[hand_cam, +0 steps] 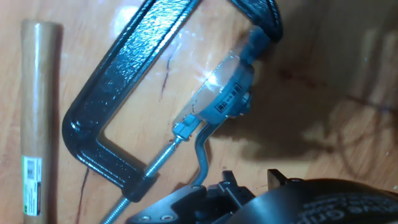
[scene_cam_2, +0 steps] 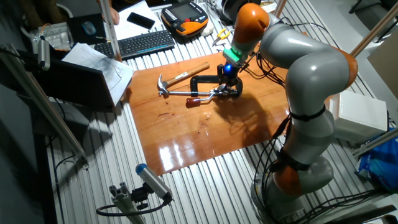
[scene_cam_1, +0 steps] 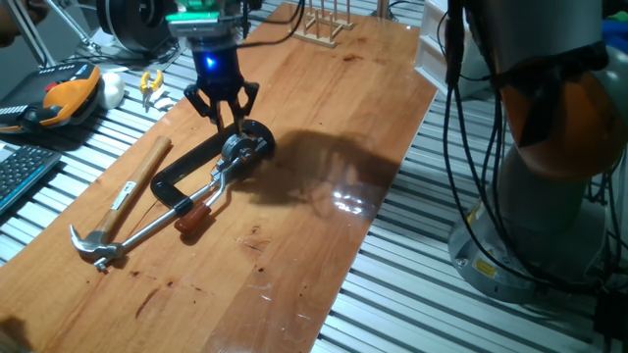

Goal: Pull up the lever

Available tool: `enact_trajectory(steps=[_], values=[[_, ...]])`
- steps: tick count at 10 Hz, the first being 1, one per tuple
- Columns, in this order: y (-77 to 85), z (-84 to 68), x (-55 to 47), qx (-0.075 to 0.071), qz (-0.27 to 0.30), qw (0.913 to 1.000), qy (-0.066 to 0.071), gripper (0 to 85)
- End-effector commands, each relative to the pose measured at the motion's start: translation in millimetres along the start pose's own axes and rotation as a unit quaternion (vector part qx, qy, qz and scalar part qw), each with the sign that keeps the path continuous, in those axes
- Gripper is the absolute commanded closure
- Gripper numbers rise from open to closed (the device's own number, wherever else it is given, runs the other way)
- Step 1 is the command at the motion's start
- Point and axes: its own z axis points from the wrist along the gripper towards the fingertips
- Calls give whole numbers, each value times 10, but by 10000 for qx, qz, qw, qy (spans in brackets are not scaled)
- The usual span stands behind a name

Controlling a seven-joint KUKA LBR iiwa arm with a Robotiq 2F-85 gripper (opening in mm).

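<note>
The wooden tabletop (scene_cam_1: pixel 324 147) is seen carrying a black C-clamp (scene_cam_1: pixel 182 169) laid flat, with a wooden-handled claw hammer (scene_cam_1: pixel 123 211) just beside it. The gripper (scene_cam_1: pixel 225 110) is positioned above the clamp's round head end, its fingers spread moderately apart and closed on nothing. The lever (scene_cam_1: pixel 211 196), a thin bent silver arm with a reddish-brown tip, is found lying low along the board beside the clamp's long steel rod (scene_cam_1: pixel 147 230).
</note>
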Motion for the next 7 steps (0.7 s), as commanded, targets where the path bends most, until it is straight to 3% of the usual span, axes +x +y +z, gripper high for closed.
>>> enact_trajectory(steps=[1, 2, 4, 5, 6, 7], values=[[-4, 1, 2, -316, 1392, 9898, 36, 510], [-4, 1, 2, -309, 1308, 9909, 35, 680], [-4, 1, 2, -308, 1050, 9940, 19, 680], [-4, 1, 2, -331, 639, 9974, 88, 850], [-4, 1, 2, -250, 161, 9993, 205, 850], [-4, 1, 2, -21, -230, 9993, 284, 850]])
